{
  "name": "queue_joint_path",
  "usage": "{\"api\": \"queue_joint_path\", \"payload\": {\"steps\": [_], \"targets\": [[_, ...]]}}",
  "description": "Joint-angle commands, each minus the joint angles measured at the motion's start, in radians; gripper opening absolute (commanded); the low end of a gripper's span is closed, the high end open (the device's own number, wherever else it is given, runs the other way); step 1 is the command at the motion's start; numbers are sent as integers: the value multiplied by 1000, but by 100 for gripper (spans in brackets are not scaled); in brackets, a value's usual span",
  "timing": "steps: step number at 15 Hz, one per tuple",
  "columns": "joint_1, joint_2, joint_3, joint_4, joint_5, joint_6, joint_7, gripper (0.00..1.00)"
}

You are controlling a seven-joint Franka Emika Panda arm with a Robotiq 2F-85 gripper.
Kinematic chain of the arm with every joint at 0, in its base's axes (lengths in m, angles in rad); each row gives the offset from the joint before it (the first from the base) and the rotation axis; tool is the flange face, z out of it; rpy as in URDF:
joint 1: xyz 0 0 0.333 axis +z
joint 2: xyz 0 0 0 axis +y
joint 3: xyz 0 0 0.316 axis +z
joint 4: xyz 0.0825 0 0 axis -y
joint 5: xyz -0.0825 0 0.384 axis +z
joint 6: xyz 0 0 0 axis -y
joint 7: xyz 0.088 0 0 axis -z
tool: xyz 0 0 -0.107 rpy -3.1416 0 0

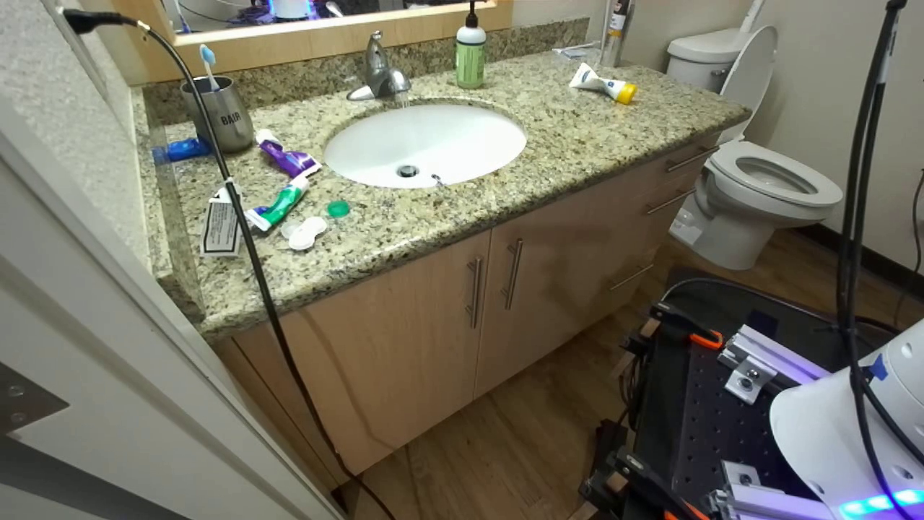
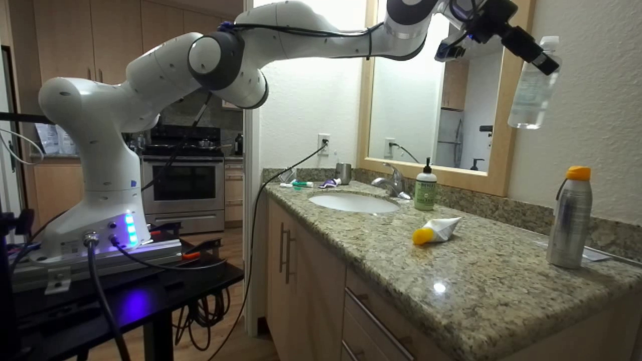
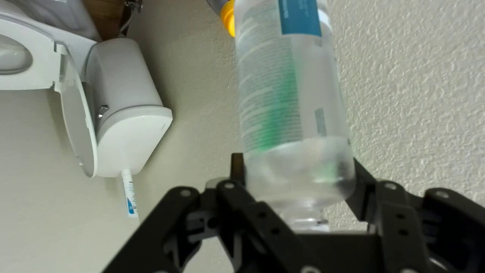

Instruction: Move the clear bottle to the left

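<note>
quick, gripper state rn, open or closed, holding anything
Gripper: closed on the clear bottle, gripping it near its top and holding it in the air.

In an exterior view the bottle (image 2: 534, 98) hangs aslant at the upper right of the frame, in the gripper (image 3: 297, 168), well higher than the counter (image 2: 501, 286). Below and right of it, a spray can (image 2: 571, 225) stands on the counter; a tube (image 2: 442, 229) lies to the can's left. Beyond the tube stands the soap dispenser (image 2: 425, 189), with the faucet (image 2: 396, 183) and sink (image 2: 353, 202) farther left and the mirror (image 2: 411, 115) behind. In an exterior view a cup (image 1: 234, 119), a toothbrush (image 1: 208, 63) in it, stands at the upper left; two more tubes (image 1: 280, 204) lie before it. The toilet (image 1: 765, 180) is at the right, past the counter, the robot's base (image 1: 859, 440) at lower right.
</note>
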Motion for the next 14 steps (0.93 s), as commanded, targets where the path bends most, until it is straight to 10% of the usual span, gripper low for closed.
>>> {"api": "queue_joint_path", "payload": {"steps": [1,14], "targets": [[26,-20,-18,-29,-2,-19,-27,37],[90,-13,142,-34,76,41,-807,37]]}}
